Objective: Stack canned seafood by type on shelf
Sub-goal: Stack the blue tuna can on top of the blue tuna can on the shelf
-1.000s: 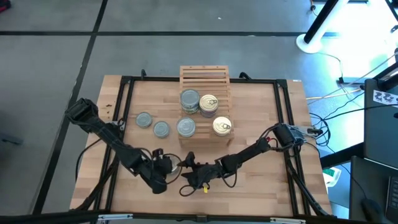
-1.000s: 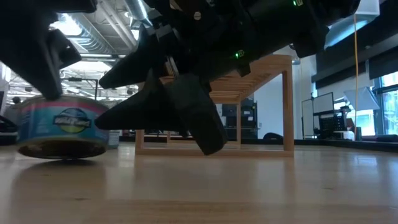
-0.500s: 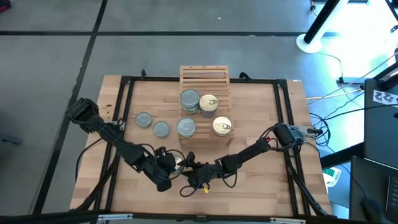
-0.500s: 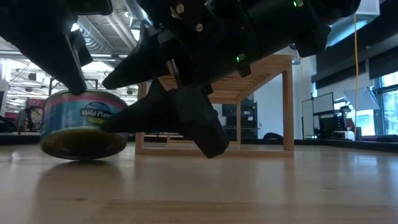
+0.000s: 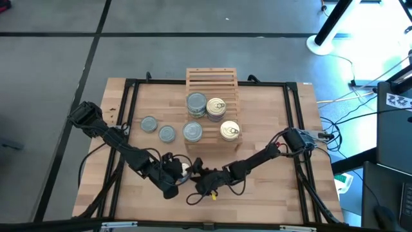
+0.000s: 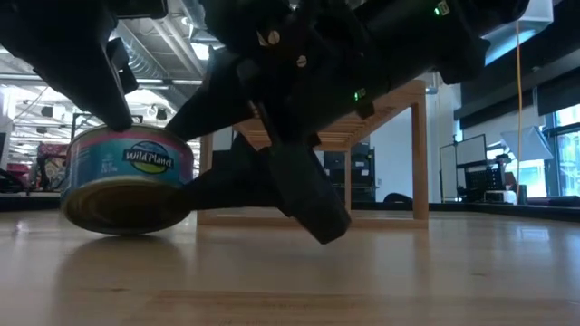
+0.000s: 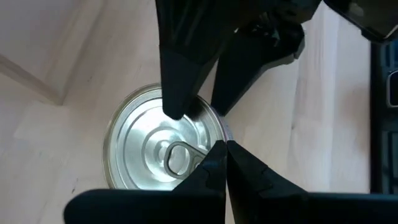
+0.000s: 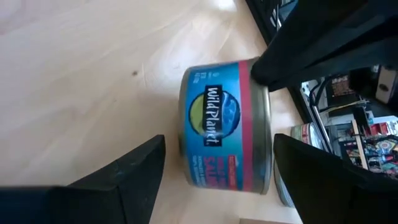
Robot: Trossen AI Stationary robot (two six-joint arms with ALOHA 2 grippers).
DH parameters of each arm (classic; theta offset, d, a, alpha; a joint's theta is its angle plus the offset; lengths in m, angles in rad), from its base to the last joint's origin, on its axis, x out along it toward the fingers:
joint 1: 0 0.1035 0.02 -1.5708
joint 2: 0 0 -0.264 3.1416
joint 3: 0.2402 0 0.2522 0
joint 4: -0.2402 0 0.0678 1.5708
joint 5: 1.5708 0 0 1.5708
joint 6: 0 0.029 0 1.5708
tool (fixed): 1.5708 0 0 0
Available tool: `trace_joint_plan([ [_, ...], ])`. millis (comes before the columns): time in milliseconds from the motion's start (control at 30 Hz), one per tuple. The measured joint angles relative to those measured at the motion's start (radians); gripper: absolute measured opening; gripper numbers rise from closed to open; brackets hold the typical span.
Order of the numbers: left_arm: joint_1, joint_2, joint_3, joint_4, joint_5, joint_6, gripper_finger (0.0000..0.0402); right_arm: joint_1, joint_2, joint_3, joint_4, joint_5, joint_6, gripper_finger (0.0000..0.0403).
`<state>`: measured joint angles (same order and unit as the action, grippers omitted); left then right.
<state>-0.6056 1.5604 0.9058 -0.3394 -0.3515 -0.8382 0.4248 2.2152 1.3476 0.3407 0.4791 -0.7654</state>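
I'm watching a ring-pull tin (image 6: 127, 177) hanging tilted just above the tabletop (image 5: 270, 193), near the front edge and well short of the shelf (image 5: 212, 87). My left gripper (image 5: 175, 173) is holding the tin by its ring-pull in its closed fingers (image 7: 217, 165). My right gripper (image 5: 197, 177) is facing the tin's blue label, fingers (image 8: 134, 165) spread wide, gripping nothing.

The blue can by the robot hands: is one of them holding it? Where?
Yes. The shut left gripper holds the can up by the ring-pull at its top; the open right gripper has a finger either side.
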Motion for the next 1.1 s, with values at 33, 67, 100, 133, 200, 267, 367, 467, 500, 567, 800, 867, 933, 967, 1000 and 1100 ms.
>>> trace_joint_plan([
  [33,0.000,0.000,0.000,0.009,0.000,-0.001,0.0000,0.000,0.000,0.000,0.001,0.000,0.000,0.0298],
  [67,0.000,0.000,0.000,0.021,0.000,-0.001,0.0000,0.000,0.000,0.000,0.002,0.000,0.000,0.0298],
  [100,0.000,0.000,0.000,0.036,0.001,0.000,0.0000,0.000,0.000,0.000,0.001,0.000,0.001,0.0298],
  [133,0.000,0.000,0.000,0.048,0.002,0.004,0.0000,0.000,0.000,0.000,0.000,0.000,0.004,0.0298],
  [200,0.000,0.000,0.000,0.055,0.002,0.006,0.0000,0.000,0.000,0.000,0.002,0.000,0.022,0.0298],
  [267,0.000,0.000,0.000,0.053,0.002,0.006,0.0000,0.000,0.000,0.000,0.002,0.000,0.041,0.0292],
  [367,0.000,0.000,0.000,0.052,0.002,0.007,0.0000,0.000,0.000,0.000,0.002,0.000,0.059,0.0267],
  [467,0.000,0.000,0.000,0.052,0.002,0.007,0.0000,0.000,0.000,0.000,-0.003,0.000,0.059,0.0227],
  [500,0.000,0.000,0.000,0.052,0.001,0.007,0.0000,0.001,0.000,0.000,-0.003,0.000,0.059,0.0212],
  [567,0.000,0.000,0.000,0.052,0.001,0.004,0.0002,0.002,0.000,0.000,-0.003,0.000,0.059,0.0197],
  [800,0.000,0.000,0.000,0.054,0.033,-0.029,0.0047,0.026,0.000,0.000,-0.005,0.025,0.059,0.0197],
  [867,0.000,0.000,0.000,0.053,0.035,-0.034,0.0070,0.040,-0.002,0.000,-0.017,0.052,0.062,0.0197],
  [933,0.000,0.000,0.000,0.053,0.036,-0.029,0.0090,0.056,-0.003,0.000,-0.022,0.078,0.063,0.0204],
  [967,0.000,0.000,0.000,0.055,0.041,-0.027,0.0098,0.065,-0.008,0.000,-0.033,0.099,0.062,0.0207],
  [1000,0.000,-0.001,0.000,0.053,0.057,-0.027,0.0105,0.073,-0.012,-0.001,-0.038,0.117,0.063,0.0209],
  [1100,0.000,-0.001,0.000,0.051,0.125,-0.029,0.0117,0.099,-0.017,-0.001,-0.035,0.173,0.061,0.0203],
])
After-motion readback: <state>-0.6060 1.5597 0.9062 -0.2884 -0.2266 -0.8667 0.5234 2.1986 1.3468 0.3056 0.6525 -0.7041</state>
